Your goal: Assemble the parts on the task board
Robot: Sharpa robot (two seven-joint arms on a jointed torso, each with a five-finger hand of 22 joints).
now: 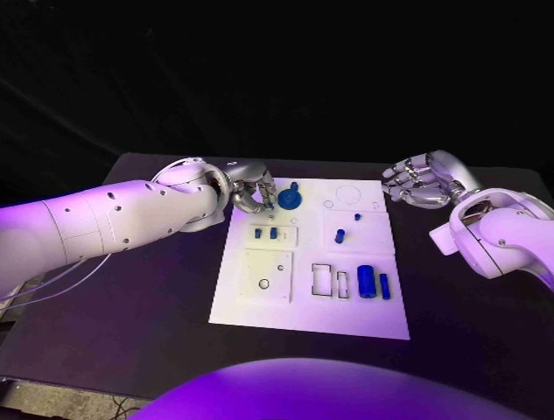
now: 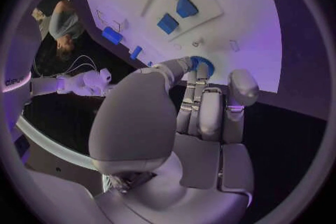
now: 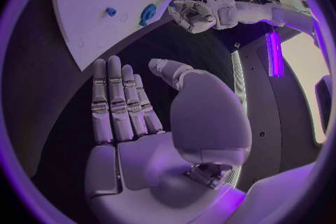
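The white task board (image 1: pixel 312 302) lies flat in the middle of the black table (image 1: pixel 125 332), its long axis running away from the robot; on it I count seven blue parts from the head camera. One round gear-like part (image 1: pixel 288 198) sits at the far left corner of the board; two small blocks (image 1: pixel 265 233) stand side by side on a raised white square on the left half; a short peg (image 1: pixel 340 235) stands near the centre, and a tiny blue piece (image 1: pixel 357 216) lies just beyond it; a large cylinder (image 1: pixel 367 280) and a thinner bar (image 1: pixel 384 284) lie side by side at the right, both with their long axes pointing along the board's length; two empty rectangular recesses (image 1: pixel 324 278) sit just left of the cylinder.

The left hand (image 1: pixel 248 186) is at the far left corner of the board; in the left wrist view its fingertips (image 2: pixel 198 70) curl right against the round part (image 2: pixel 201 61), thumb meeting fingers there, though I cannot tell whether it truly grips it.

The right hand (image 1: pixel 418 182) hovers off the board's far right corner, over bare table; in the right wrist view its fingers (image 3: pixel 119 101) are straight and apart, holding nothing.
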